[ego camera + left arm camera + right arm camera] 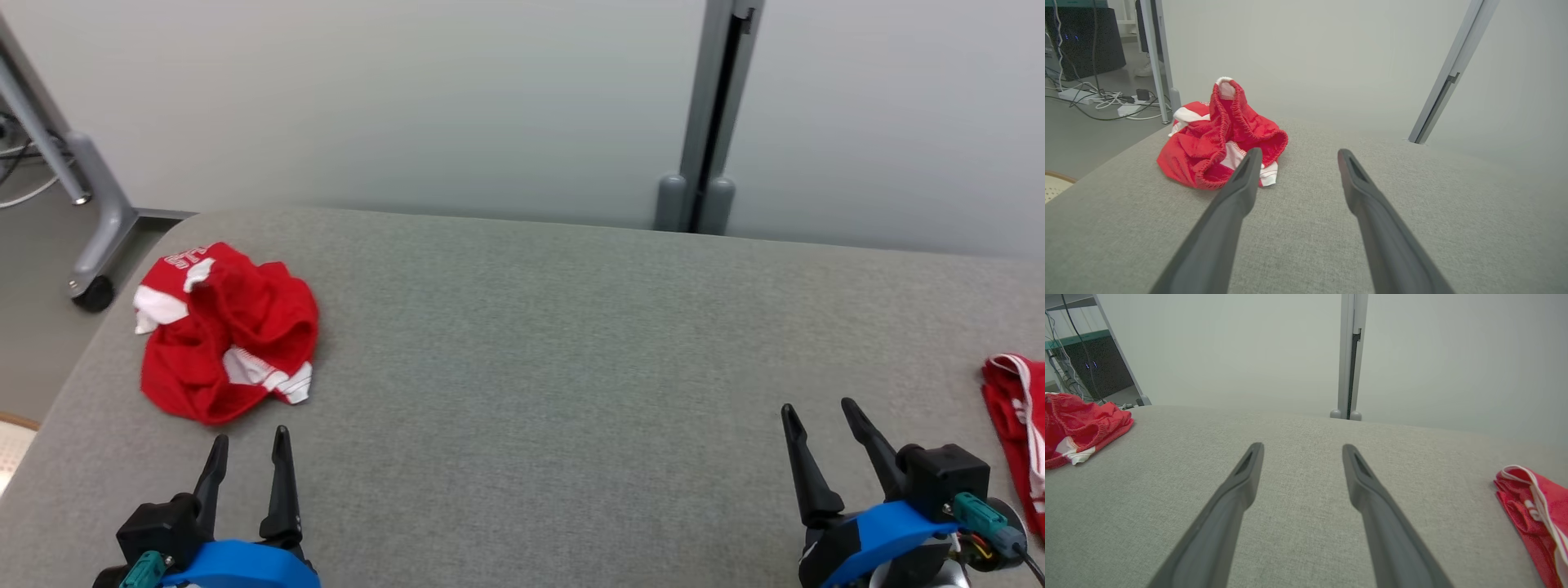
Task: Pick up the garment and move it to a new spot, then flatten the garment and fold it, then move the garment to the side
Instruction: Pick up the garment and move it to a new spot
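now, garment (224,331): crumpled red-and-white heap at the left end of the bench (555,343)
left hand (250,434): wide, empty, just short of the garment
right hand (816,403): wide, empty, well apart from it
red cloth (1016,425): at the bench's right edge, beside right hand

The garment (224,331) is bright red with white patches and thin red-on-white stripes. The table (555,367) is a flecked grey weave. The second garment (1016,425) is red too, with white stripes. The left gripper (251,434) and right gripper (816,404) match: black fingers, blue bodies.
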`<state>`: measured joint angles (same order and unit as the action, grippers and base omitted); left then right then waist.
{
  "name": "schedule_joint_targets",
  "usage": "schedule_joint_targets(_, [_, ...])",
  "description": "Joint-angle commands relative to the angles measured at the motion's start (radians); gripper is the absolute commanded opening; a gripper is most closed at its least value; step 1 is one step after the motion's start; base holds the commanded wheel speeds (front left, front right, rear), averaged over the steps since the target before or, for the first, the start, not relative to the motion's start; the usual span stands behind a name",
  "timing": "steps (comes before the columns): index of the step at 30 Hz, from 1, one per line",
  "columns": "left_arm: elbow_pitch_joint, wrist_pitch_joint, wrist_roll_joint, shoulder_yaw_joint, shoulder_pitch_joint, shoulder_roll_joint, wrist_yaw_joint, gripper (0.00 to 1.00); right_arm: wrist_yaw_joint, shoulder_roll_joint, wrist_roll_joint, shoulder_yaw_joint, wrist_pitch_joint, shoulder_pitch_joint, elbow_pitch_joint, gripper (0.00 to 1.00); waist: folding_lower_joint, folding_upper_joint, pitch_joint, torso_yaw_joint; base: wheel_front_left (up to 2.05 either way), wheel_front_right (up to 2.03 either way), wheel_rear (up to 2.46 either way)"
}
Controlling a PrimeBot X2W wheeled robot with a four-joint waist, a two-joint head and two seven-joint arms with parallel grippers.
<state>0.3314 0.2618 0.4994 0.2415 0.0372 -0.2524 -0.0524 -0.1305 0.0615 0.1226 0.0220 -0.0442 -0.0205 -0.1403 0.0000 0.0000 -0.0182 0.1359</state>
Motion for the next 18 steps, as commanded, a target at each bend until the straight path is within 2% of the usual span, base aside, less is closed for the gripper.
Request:
schedule_joint_targets(1, [-0.001,0.004,-0.003,-0.002,-0.007,-0.008,0.001,1.00,-0.001,-0.005,0.006,-0.001,-0.004,-0.007,-0.006,1.00,0.0000,0.0000,0.015,0.042,0.00,0.00,0.00])
schedule_joint_targets(10, [0.001,-0.002,0.008,-0.006,-0.010,-0.023,0.007,1.00,0.000,-0.009,0.021,-0.033,-0.017,-0.016,-0.032,1.00,0.0000,0.0000,0.008,0.184,0.00,0.00,0.00])
schedule_joint_targets(18, [-0.007,-0.003,0.011,-0.010,-0.023,-0.028,-0.002,1.00,0.000,-0.010,0.027,-0.054,-0.022,-0.030,-0.046,1.00,0.0000,0.0000,0.012,0.244,0.00,0.00,0.00])
